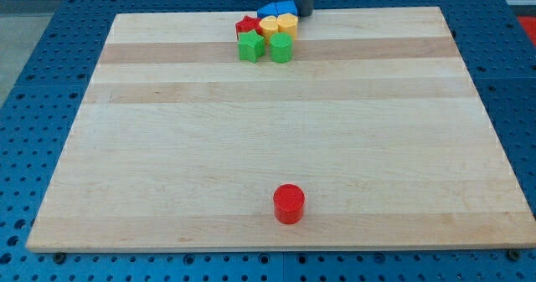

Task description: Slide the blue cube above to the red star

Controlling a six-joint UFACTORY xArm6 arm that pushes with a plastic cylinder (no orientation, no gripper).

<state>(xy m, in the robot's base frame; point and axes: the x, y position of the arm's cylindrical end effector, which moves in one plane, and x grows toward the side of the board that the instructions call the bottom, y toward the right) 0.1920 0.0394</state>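
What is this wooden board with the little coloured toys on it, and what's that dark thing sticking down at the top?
That dark thing is a robot arm's pushing rod. My tip slides along the wooden board to shove blocks; it cannot grab, so nothing is held. One camera looks across the board. At the view's top sits a huddle: a blue block right beside my tip, a red star, two yellow blocks, a green star and another green block. A red cylinder stands alone near the view's bottom.
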